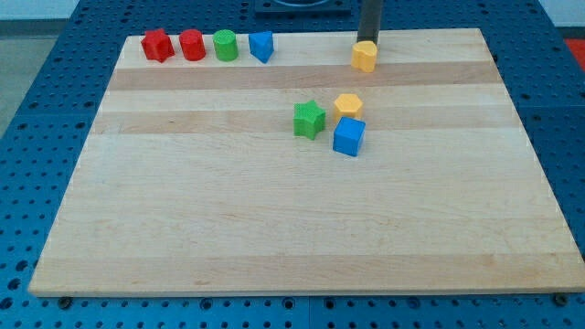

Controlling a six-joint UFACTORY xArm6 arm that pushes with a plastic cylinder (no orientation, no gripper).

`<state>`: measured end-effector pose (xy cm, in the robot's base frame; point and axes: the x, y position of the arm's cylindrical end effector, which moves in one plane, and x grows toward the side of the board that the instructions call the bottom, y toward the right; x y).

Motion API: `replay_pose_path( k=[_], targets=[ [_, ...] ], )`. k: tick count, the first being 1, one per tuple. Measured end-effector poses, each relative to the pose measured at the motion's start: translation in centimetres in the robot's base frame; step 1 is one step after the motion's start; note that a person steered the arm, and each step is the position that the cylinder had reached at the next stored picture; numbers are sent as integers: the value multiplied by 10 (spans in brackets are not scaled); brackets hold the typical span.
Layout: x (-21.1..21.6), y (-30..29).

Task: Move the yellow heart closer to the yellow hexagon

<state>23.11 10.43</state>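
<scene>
The yellow heart (365, 57) lies near the top edge of the wooden board, right of centre. The yellow hexagon (347, 104) lies below it and slightly to the left, about one block's length away. It touches the blue cube (348, 137) just beneath it. My tip (366, 42) stands right at the heart's upper side, touching it or nearly so. The dark rod rises out of the view's top.
A green star (309, 119) sits just left of the hexagon. Along the board's top left stand a red star (157, 45), a red cylinder (192, 45), a green cylinder (226, 45) and a blue block (261, 46). The board (274, 228) lies on a blue perforated table.
</scene>
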Motion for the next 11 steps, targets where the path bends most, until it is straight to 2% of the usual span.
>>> replay_pose_path(
  k=[3, 4, 8, 11],
  targets=[
    [19, 22],
    [32, 10],
    [38, -67],
    [54, -74]
  ],
)
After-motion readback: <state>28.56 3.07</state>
